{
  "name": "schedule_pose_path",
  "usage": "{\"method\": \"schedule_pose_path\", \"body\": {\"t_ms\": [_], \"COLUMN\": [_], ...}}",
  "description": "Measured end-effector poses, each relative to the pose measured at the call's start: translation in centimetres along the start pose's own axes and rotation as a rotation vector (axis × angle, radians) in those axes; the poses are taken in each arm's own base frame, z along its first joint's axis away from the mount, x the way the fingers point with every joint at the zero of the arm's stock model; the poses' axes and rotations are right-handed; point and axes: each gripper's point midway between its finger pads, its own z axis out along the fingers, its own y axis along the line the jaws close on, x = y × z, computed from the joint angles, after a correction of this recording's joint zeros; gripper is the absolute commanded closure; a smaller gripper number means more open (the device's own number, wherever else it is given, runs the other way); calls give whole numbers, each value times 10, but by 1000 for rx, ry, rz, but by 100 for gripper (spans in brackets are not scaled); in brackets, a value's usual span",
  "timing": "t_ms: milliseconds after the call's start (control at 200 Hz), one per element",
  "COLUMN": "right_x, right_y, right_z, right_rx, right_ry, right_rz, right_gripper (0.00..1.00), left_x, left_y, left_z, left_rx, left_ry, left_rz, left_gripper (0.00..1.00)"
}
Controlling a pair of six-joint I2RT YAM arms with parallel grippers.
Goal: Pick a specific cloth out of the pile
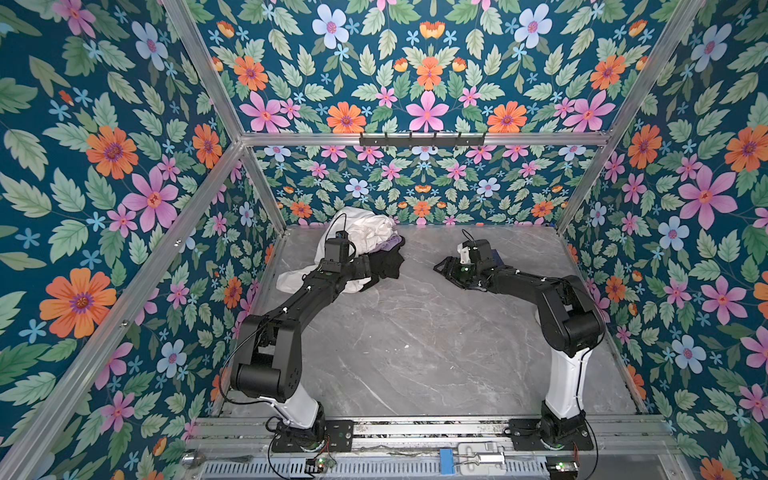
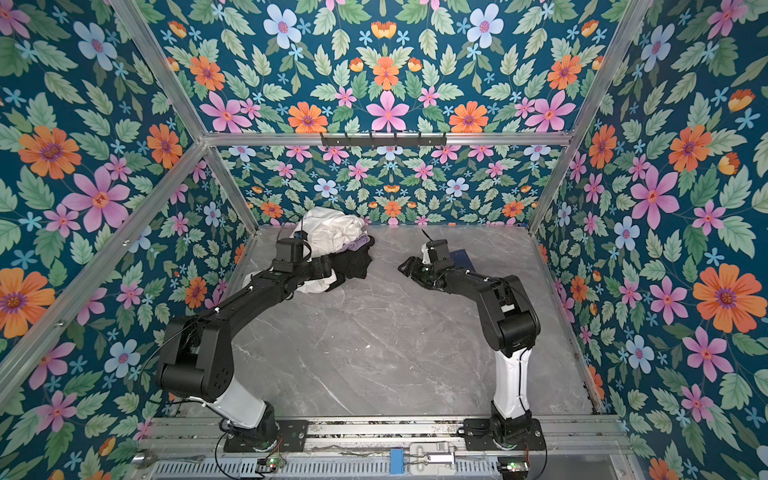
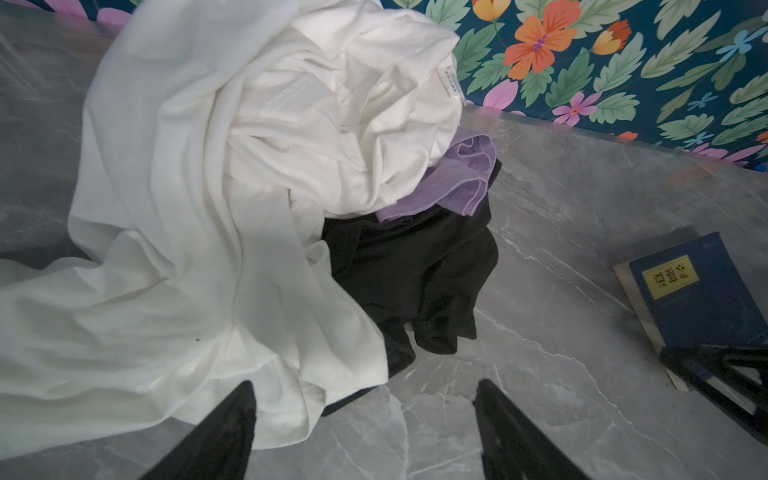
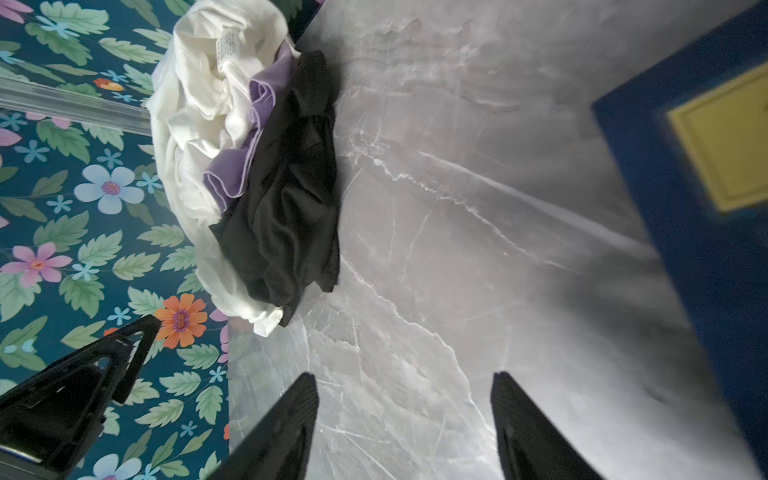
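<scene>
The pile sits at the table's back left. The large white garment [image 1: 361, 230] [image 3: 208, 166] lies on top, with the small lilac cloth [image 3: 461, 174] [image 4: 232, 174] tucked at its edge. The black cloth [image 1: 390, 262] [image 3: 415, 266] [image 4: 286, 199] shows crumpled along the side facing the table's middle, mostly buried under the white. My left gripper [image 1: 374, 274] [image 3: 365, 386] is open at the pile's near edge, the white hem by one fingertip [image 3: 245, 399] and a black edge and bare table between the jaws. My right gripper [image 1: 436, 266] [image 4: 405, 377] is open over bare table, apart from the pile.
A blue book [image 3: 698, 299] [image 4: 706, 208] with a yellow label lies on the grey marble table [image 1: 415, 332] behind the right gripper. Flowered walls close in the back and both sides. A hook rail [image 1: 422, 139] hangs on the back frame.
</scene>
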Motion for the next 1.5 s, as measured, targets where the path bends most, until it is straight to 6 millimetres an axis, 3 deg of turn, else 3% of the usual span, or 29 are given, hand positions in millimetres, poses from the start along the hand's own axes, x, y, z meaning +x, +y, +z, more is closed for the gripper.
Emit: {"method": "schedule_pose_path", "body": {"t_ms": [365,695,1015,1500], "right_x": [-5,-14,-22,-23], "right_y": [10,25,24,47], "right_z": [48,86,117,145], "right_rx": [-92,-158,-188,-256], "right_ry": [-12,-39,-49,-56], "right_rz": [31,3,26,-4], "right_gripper": [50,62,65,64], "left_x": [3,12,16,17], "left_y": [-15,-14,-14,-15], "left_z": [10,17,20,21], "left_rx": [83,85,89,90], "left_ry": [43,75,89,92], "left_rz": [-2,-7,-24,-27], "left_gripper": [19,19,19,19]}}
